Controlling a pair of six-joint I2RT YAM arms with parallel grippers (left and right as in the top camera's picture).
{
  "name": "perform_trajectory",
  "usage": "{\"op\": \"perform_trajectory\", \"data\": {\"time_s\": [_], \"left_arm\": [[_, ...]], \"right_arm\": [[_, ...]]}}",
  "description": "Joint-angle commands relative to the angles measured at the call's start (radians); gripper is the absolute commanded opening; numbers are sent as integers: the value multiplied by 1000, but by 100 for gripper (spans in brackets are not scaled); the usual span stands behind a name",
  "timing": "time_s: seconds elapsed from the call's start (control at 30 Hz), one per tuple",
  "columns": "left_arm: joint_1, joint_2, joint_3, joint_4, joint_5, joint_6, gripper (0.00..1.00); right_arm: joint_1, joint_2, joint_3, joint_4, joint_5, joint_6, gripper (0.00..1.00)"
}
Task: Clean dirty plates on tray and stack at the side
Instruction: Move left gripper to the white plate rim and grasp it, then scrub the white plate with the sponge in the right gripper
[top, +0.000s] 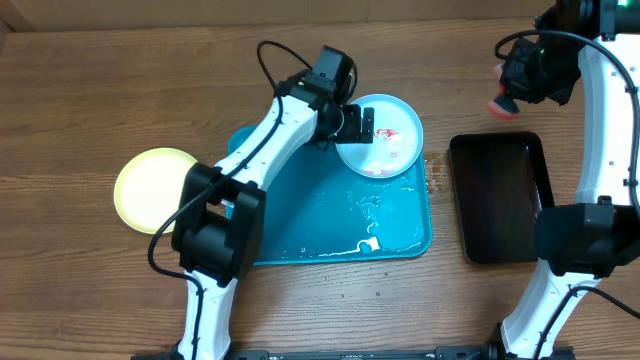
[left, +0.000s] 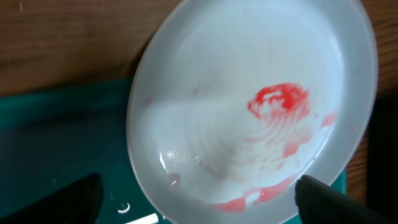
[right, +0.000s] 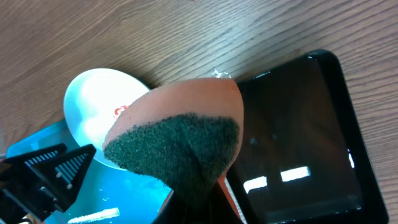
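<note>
My left hand (top: 354, 122) is spread wide at the blue plate (left: 249, 93) rim and grips nothing I can see; probably there to steady it for scrubbing. The sauce-smeared plate overlaps the tray (top: 320, 225) corner toward the worktop's far edge. My right hand (top: 512, 92), near the far right corner, clamps the sponge (right: 180, 143), raised ready. The yellow plate (top: 155, 188) is parked toward the left edge and looks clean.
</note>
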Motion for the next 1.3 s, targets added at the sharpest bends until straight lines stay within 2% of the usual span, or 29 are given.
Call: {"op": "perform_trajectory", "data": {"time_s": [0.0,0.03,0.17,0.3,0.4,0.47,0.6,0.73,1.03,1.1,1.27], "left_arm": [[1,41,28,-22,-58,-67,86],[1,52,27,-27,-63,-67,78],[1,73,27,-18,-64,-67,65],[-5,100,27,-10,-64,-67,47],[-6,120,27,-9,-64,-67,27],[-6,127,27,-10,-64,-67,4],[12,117,28,-44,-64,-39,4],[64,73,28,-147,-66,12,3],[202,17,20,-421,-93,169,4],[214,17,2,-435,-94,207,4],[220,17,-61,-415,-92,215,4]], "right_arm": [[3,-24,1,5,9,-5,4],[3,-24,1,5,9,-5,4],[4,-24,1,8,8,-5,4],[5,-24,1,12,8,-5,4],[5,-24,1,12,7,-4,4],[6,-24,1,12,7,-4,4],[18,-24,1,13,-1,-5,4],[67,-23,1,18,-13,-4,4],[302,23,-5,85,-38,31,4],[361,39,-25,122,-37,42,4],[467,79,-116,202,-39,94,4]]}}
